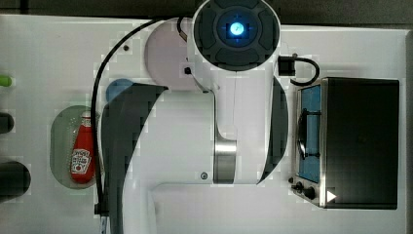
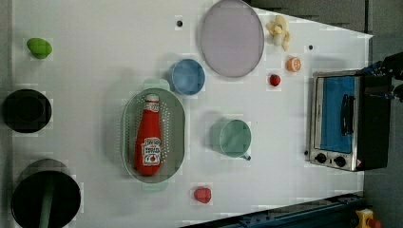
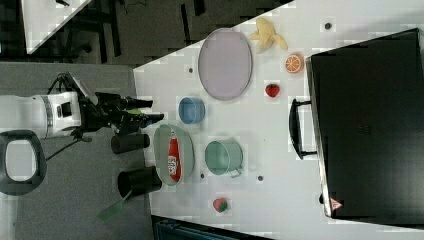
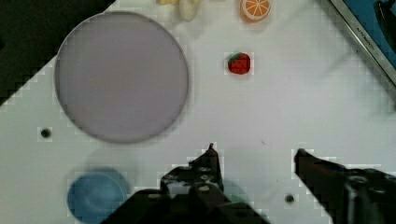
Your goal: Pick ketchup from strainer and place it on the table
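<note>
The ketchup [image 2: 148, 140], a red squeeze bottle with a white cap and label, lies flat in the pale green oval strainer [image 2: 174, 124] on the white table [image 2: 95, 71]. The top view has the ketchup [image 1: 83, 153] in the strainer [image 1: 61, 141] at the top view's left, beside my arm. In the right view my gripper [image 3: 154, 111] hangs off to the right view's upper left of the strainer [image 3: 161, 145] and the ketchup [image 3: 173, 160], apart from both. In the wrist view my gripper [image 4: 255, 151] stands open over bare table with nothing between its fingers.
A lilac plate [image 2: 231, 38], a blue bowl [image 2: 187, 77] and a green cup [image 2: 231, 137] stand near the strainer. A toaster oven [image 2: 340, 121] is at the left view's right. Strawberries [image 2: 202, 194], an orange slice [image 2: 293, 63], a banana [image 2: 278, 29] and black containers [image 2: 27, 110] are scattered about.
</note>
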Controlling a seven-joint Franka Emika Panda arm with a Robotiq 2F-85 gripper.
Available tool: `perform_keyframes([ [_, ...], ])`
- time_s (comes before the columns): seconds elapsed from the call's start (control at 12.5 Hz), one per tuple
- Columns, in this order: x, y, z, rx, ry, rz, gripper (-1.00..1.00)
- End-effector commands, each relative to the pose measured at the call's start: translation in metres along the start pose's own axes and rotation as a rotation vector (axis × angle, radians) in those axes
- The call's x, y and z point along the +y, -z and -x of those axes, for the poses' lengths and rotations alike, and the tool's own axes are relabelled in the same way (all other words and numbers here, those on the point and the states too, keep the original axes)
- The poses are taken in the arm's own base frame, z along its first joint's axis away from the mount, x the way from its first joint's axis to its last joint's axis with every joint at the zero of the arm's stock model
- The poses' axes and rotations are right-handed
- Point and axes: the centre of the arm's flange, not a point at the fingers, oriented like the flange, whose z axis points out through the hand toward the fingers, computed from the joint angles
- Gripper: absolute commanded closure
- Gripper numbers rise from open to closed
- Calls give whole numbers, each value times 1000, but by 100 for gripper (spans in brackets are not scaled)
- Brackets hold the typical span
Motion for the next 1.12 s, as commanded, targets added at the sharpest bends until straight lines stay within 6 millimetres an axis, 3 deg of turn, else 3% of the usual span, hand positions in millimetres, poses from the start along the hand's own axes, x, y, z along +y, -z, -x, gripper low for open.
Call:
perform_keyframes([
  [0.08, 31, 50, 25, -22, -38, -6, -59],
  [0.24, 13, 47, 38, -25, 3, -7, -99],
  [0.4, -23, 40, 70, -35, 91, 5, -100],
  [0.8, -121, 15, 188, -48, 368, 15, -100],
  [1.12, -173, -28, 286, -120, 580, 51, -100],
])
